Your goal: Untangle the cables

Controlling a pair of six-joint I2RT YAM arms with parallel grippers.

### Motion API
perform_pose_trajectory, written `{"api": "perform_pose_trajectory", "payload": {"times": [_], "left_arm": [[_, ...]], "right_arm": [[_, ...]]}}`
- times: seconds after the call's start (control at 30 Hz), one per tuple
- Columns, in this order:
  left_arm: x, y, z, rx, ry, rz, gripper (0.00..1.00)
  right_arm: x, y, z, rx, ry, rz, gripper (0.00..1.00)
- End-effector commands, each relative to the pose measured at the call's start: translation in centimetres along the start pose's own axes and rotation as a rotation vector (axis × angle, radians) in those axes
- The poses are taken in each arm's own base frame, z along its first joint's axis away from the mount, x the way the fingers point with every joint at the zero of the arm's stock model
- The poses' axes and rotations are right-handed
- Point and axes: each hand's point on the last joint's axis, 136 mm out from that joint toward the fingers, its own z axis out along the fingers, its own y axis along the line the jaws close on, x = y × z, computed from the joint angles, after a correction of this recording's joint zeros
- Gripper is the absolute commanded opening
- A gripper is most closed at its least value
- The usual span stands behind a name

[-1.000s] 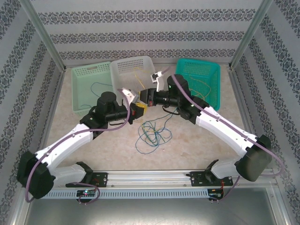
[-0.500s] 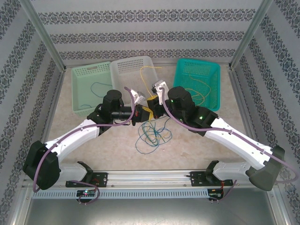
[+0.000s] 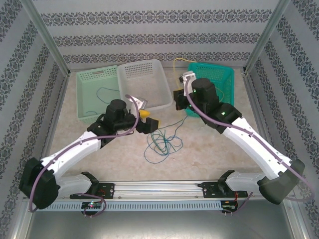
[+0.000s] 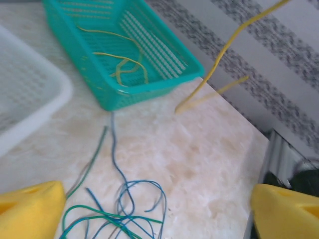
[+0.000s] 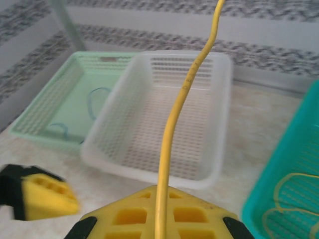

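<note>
The blue and green cables (image 3: pixel 160 140) are lying in a loose tangle on the table (image 3: pixel 199 149), in front of the baskets and between the two arms; seen from the left wrist, one blue strand and one green strand are running away from the knot toward the teal basket (image 4: pixel 149 92). The yellow cable (image 5: pixel 172 124) is rising in a long curve out of the right gripper (image 5: pixel 159 214), whose yellow pads are clenching on it. In the top view we are seeing that gripper raised by the gap between the white basket (image 3: pixel 139 63) and the teal one, with the yellow strand arching above it; from the left wrist the same strand is hanging in the air to the right of the teal basket, and we cannot tell whether its lower end is touching the table. More yellow wires (image 4: pixel 124 67) are lying coiled inside the teal basket; a blue wire (image 5: pixel 94 97) is lying in the light green basket (image 3: pixel 97 73), which is standing to the left of the white one.

The left gripper (image 3: pixel 148 118) is hovering just beside the tangle, at its upper left; its jaws are standing wide apart and gripping nothing, and we are seeing its yellow pads (image 4: pixel 30 211) at the two bottom corners of its own camera's picture, with the knot between them.
</note>
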Motion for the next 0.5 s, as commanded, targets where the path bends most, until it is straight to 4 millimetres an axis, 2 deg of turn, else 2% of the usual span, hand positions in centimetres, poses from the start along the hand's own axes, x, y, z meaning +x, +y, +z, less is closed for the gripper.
{"api": "perform_pose_trajectory", "payload": {"times": [0.0, 0.1, 0.23, 0.33, 0.47], "left_arm": [[-0.5, 2.7, -1.6, -0.18, -0.064, 0.003, 1.0], [-0.8, 2.1, -1.4, -0.13, -0.11, -0.024, 1.0], [-1.4, 1.6, 0.0, -0.058, -0.166, -0.151, 1.0], [-2.1, 1.6, 1.2, -0.054, -0.201, -0.229, 1.0], [-2.9, 0.9, 2.6, -0.027, -0.237, -0.332, 1.0]], "right_arm": [[-0.4, -1.6, -0.9, 0.072, 0.008, 0.079, 0.0], [-1.1, -3.0, -1.5, 0.111, -0.064, 0.211, 0.0], [-2.3, -4.3, -2.1, 0.111, -0.201, 0.415, 0.0], [-3.4, -4.6, -2.9, 0.099, -0.294, 0.508, 0.0], [-4.8, -4.0, -3.6, 0.067, -0.379, 0.527, 0.0]]}}
